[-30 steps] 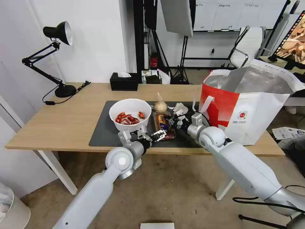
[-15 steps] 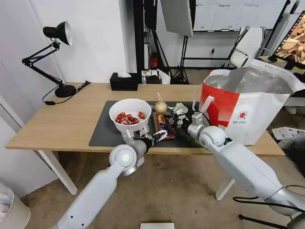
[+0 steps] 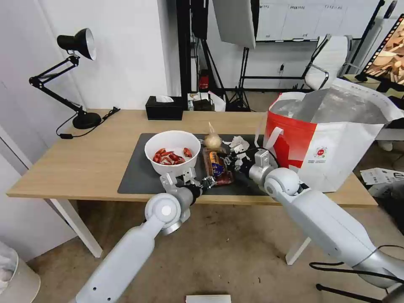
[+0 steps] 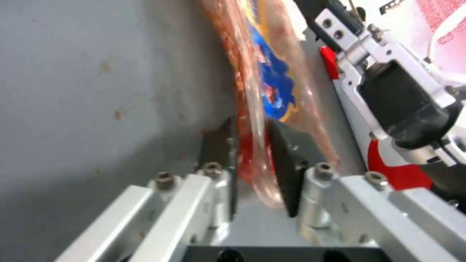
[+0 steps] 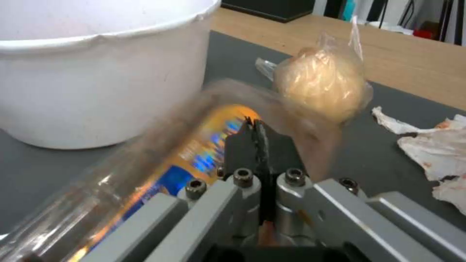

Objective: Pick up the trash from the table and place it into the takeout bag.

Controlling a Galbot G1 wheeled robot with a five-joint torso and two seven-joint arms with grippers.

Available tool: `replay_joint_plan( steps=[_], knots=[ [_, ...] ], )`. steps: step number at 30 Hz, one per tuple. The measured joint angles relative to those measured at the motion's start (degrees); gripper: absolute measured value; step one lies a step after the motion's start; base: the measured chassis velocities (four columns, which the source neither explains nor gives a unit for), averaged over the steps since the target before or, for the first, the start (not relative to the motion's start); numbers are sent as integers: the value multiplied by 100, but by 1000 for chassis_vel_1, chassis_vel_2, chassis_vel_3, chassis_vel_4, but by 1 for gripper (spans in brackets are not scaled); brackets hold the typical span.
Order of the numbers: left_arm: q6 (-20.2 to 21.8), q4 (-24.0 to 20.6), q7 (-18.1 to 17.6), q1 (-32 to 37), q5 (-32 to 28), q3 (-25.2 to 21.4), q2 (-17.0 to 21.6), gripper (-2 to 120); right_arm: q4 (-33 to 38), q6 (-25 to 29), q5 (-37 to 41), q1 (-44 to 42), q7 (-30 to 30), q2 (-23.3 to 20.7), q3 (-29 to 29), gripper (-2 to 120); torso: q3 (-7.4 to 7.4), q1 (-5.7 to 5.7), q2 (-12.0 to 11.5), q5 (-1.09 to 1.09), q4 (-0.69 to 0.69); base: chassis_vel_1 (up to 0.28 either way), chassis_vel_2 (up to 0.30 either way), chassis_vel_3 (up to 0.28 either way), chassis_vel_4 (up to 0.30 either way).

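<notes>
A clear plastic tray [image 3: 216, 166] with red scraps and a blue label lies on the dark mat [image 3: 139, 174], right of the white bowl [image 3: 172, 151] of red shells. My left gripper [image 3: 208, 182] is closing on the tray's near end [image 4: 252, 145], its pads [image 4: 284, 160] either side of the rim. From the right, my right gripper [image 3: 231, 161] is shut on the tray's edge [image 5: 194, 145]. The knotted clear bag [image 3: 212, 140] and crumpled tissue [image 3: 237, 144] lie just behind. The red-and-white takeout bag [image 3: 332, 143] stands open at the table's right end.
A black tissue box [image 3: 164, 108] sits at the table's [image 3: 84, 160] back edge and a black desk lamp [image 3: 80, 75] at the far left. The bowl [image 5: 97, 72] stands close beside the tray. Stands, a chair and a screen lie beyond the table.
My left gripper has moved in slightly and is closing on the tray's near end; earlier it was open. The right gripper has stayed at the tray.
</notes>
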Motion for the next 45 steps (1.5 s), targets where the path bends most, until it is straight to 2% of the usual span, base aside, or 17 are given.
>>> replay_joint_plan(
  steps=[5, 13, 17, 20, 23, 24, 25, 27, 29, 30, 32, 33, 36, 37, 39, 41, 45],
  knots=[
    [-16, -7, 5, -40, 1, 21, -1, 0, 2, -2, -5, -9, 0, -2, 12, 0, 0, 0, 0, 0, 0, 0, 0, 0, 0],
    [-24, -26, 24, -36, 27, 50, -21, 0, 44, -3, -9, -88, 0, -2, 94, 0, 0, 0, 0, 1, 0, 0, 0, 0, 0],
    [-29, -174, 50, 3, 116, 43, -12, 0, 375, 57, 235, -297, 74, -22, 333, 0, 0, 0, 0, 0, 0, 0, 0, 0, 0],
    [-36, -510, 190, 98, 275, -29, 63, 0, 1131, 238, 878, -726, 626, -89, 759, 0, 0, 0, 0, -1, 0, 0, 0, 0, 0],
    [-38, -634, 247, 145, 360, -52, 107, 0, 1397, 351, 1075, -902, 805, -112, 909, 0, 0, 0, 0, 0, 0, 0, 0, 0, 0],
    [-41, -874, 366, 272, 527, -129, 209, 0, 1906, 657, 1300, -1294, 1146, -178, 1207, 5, -1, 0, 0, 0, -1, 0, 0, 0, 0],
    [-41, -874, 366, 272, 527, -129, 209, 0, 1906, 657, 1300, -1294, 1146, -178, 1207, 5, -1, 0, 0, 0, -1, 0, 0, 0, 0],
    [-125, -1117, 501, 450, 854, -242, 343, 0, 2432, 1062, 1356, -1775, 1417, -310, 1599, 17, -1, -1, 0, 1, 1, 0, 0, 0, 0],
    [-202, -1264, 651, 587, 1149, -391, 468, 0, 2788, 1285, 1355, -2172, 1498, -444, 1936, 25, -1, -1, 0, -1, 0, 0, 0, 0, 0],
    [-202, -1264, 651, 587, 1149, -391, 468, 0, 2788, 1285, 1355, -2172, 1498, -444, 1936, 25, -1, -1, 0, -1, 0, 0, 0, 0, 0],
    [-290, -1438, 815, 724, 1372, -649, 653, 0, 3199, 1477, 1327, -2716, 1534, -646, 2303, 37, -1, -1, 0, 0, -1, 0, 0, 0, 0],
    [-290, -1438, 815, 724, 1372, -649, 653, 0, 3199, 1477, 1327, -2716, 1534, -646, 2303, 37, -1, -1, 0, 0, -1, 0, 0, 0, 0],
    [-350, -1778, 891, 945, 1429, -1022, 888, 0, 3466, 1518, 1214, -3016, 1531, -778, 2412, 52, -2, -2, 0, 1, 0, 0, 0, 0, 0],
    [-350, -1778, 891, 945, 1429, -1022, 888, 0, 3466, 1518, 1214, -3016, 1531, -778, 2412, 52, -2, -2, 0, 1, 0, 0, 0, 0, 0],
    [-350, -1917, 896, 1122, 1516, -1033, 896, 0, 3475, 1517, 1128, -3070, 1538, -754, 2386, 62, -1, -1, 0, 0, 2, 0, 0, 0, 0],
    [-349, -1938, 905, 1193, 1595, -999, 855, 0, 3473, 1514, 1103, -3068, 1548, -734, 2364, 65, -1, -1, 0, 0, 1, 0, 0, 0, 0],
    [-353, -1939, 949, 1329, 1783, -912, 692, 0, 3445, 1457, 1055, -2976, 1584, -731, 2275, 82, -1, -1, 0, 1, 0, 0, 0, 0, 0]
  ],
)
